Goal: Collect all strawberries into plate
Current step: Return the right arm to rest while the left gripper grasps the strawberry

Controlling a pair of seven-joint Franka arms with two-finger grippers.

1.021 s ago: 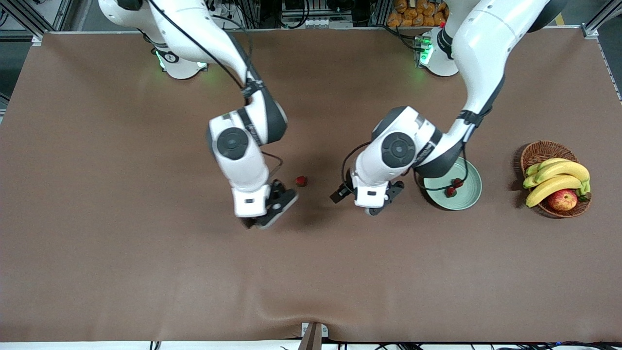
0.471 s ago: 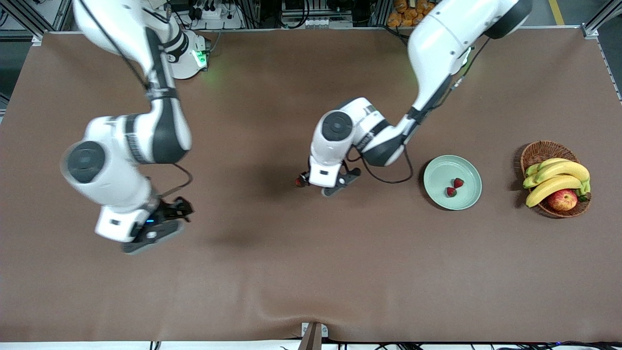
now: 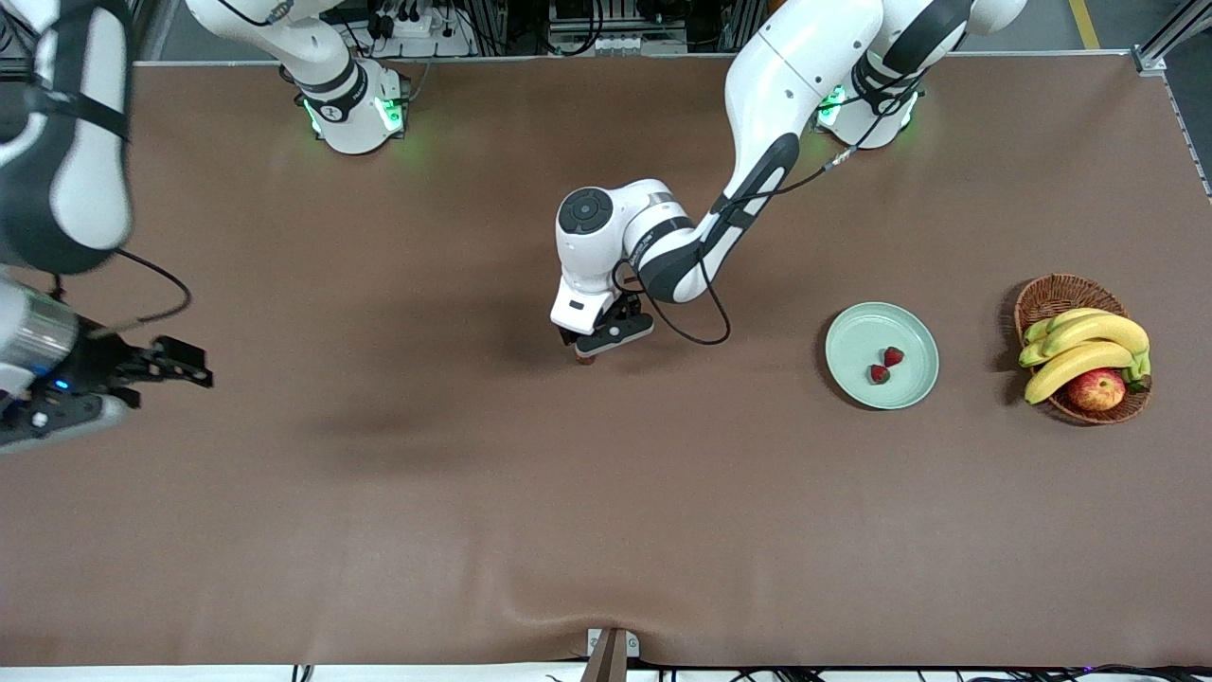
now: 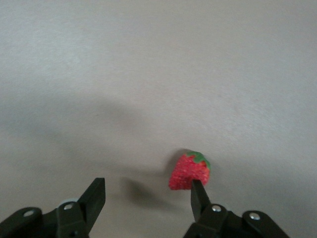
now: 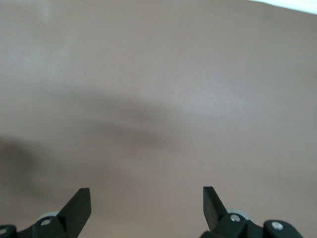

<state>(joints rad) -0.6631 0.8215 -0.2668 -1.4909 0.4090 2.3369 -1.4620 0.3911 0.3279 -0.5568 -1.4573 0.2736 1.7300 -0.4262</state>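
Note:
One strawberry (image 3: 585,358) lies on the brown table mid-way along it, and it is clear in the left wrist view (image 4: 189,171). My left gripper (image 3: 591,347) hangs low right over it, open and empty (image 4: 146,198); the berry sits at the tip of one finger (image 4: 197,194), not between the two. Two more strawberries (image 3: 893,356) (image 3: 879,374) lie in the mint-green plate (image 3: 852,332), toward the left arm's end. My right gripper (image 3: 185,365) is open and empty (image 5: 146,203) over bare table at the right arm's end.
A brown wicker basket (image 3: 1046,296) with bananas (image 3: 1084,346) and a red-yellow apple (image 3: 1096,388) stands beside the plate, closer to the left arm's end of the table. The brown table cover (image 3: 606,530) is bare elsewhere.
My left gripper has moved from beside the plate to over the lone strawberry. My right arm has swung away from that berry to its own end of the table.

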